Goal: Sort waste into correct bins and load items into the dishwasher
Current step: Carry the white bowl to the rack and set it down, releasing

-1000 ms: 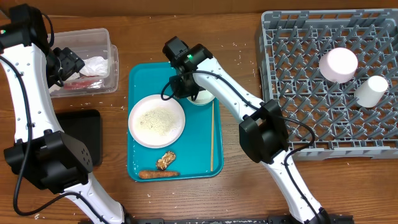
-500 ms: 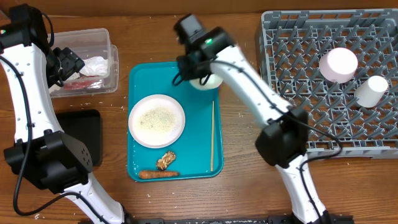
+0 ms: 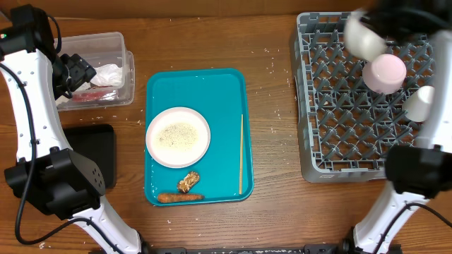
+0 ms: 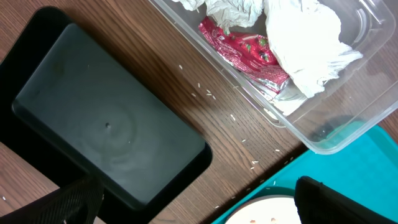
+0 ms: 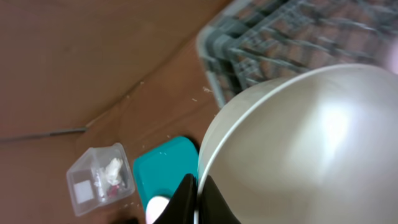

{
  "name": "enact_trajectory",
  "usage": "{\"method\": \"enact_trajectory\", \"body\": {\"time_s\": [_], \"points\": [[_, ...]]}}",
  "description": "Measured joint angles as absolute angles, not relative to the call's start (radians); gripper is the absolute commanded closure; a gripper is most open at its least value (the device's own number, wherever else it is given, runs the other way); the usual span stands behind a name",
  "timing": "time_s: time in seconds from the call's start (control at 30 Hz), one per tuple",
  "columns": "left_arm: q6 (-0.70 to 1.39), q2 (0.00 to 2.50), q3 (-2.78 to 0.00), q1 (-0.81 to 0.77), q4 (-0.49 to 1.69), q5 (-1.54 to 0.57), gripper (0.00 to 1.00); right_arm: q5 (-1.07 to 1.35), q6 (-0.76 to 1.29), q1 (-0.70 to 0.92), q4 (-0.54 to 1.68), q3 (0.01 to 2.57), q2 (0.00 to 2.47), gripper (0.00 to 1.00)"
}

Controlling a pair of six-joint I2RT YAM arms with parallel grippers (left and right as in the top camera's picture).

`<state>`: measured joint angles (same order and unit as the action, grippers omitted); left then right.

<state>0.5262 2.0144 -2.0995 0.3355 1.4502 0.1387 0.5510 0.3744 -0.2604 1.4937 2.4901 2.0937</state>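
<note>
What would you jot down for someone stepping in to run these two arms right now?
Left claw: open, empty, above the table between the clear tub and the black tray.
Right claw: shut on the rim of a white dish, over the grey rack.
Done: tissues and red wrapper are in the tub; a pink dish and a cup are in the rack.
Left: set the held dish down. On the teal tray are the plate with rice, stick, carrot and brown lump.
</note>
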Motion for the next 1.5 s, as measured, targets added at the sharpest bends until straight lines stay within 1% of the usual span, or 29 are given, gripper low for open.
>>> {"method": "enact_trajectory", "body": {"time_s": [0.13, 0.23, 0.4, 0.5, 0.77, 1.07, 1.13, 1.23, 1.27, 1.33, 1.43, 1.5], "points": [[0.526, 2.014, -2.099, 0.336, 1.450, 0.139, 0.00, 0.630, 0.311, -0.370, 1.623, 2.447, 2.094, 0.96], [0.526, 2.014, -2.099, 0.336, 1.450, 0.139, 0.00, 0.710, 0.220, -0.405, 1.690, 2.405, 2.094, 0.96], [0.526, 2.014, -2.099, 0.336, 1.450, 0.139, 0.00, 0.864, 0.093, -0.413, 1.691, 2.298, 2.094, 0.96], [0.526, 2.014, -2.099, 0.336, 1.450, 0.139, 0.00, 0.916, 0.050, -0.405, 1.670, 2.210, 2.094, 0.96], [0.526, 2.014, -2.099, 0.336, 1.450, 0.139, 0.00, 0.955, 0.017, -0.400, 1.591, 1.937, 2.094, 0.96], [0.526, 2.014, -2.099, 0.336, 1.450, 0.139, 0.00, 0.991, 0.014, -0.481, 1.579, 1.898, 2.095, 0.96], [0.526, 2.014, -2.099, 0.336, 1.450, 0.139, 0.00, 0.989, 0.014, -0.511, 1.593, 1.897, 2.095, 0.93], [0.526, 2.014, -2.099, 0.336, 1.450, 0.139, 0.00, 0.982, 0.013, -0.548, 1.615, 1.896, 2.095, 0.86], [0.526, 2.014, -2.099, 0.336, 1.450, 0.139, 0.00, 0.976, 0.013, -0.559, 1.616, 1.896, 2.095, 0.85], [0.526, 2.014, -2.099, 0.336, 1.450, 0.138, 0.00, 0.961, 0.013, -0.575, 1.621, 1.896, 2.095, 0.86], [0.526, 2.014, -2.099, 0.336, 1.450, 0.139, 0.00, 0.939, 0.014, -0.583, 1.633, 1.896, 2.095, 0.94], [0.526, 2.014, -2.099, 0.336, 1.450, 0.139, 0.00, 0.944, 0.011, -0.583, 1.636, 1.895, 2.095, 0.96]]}}
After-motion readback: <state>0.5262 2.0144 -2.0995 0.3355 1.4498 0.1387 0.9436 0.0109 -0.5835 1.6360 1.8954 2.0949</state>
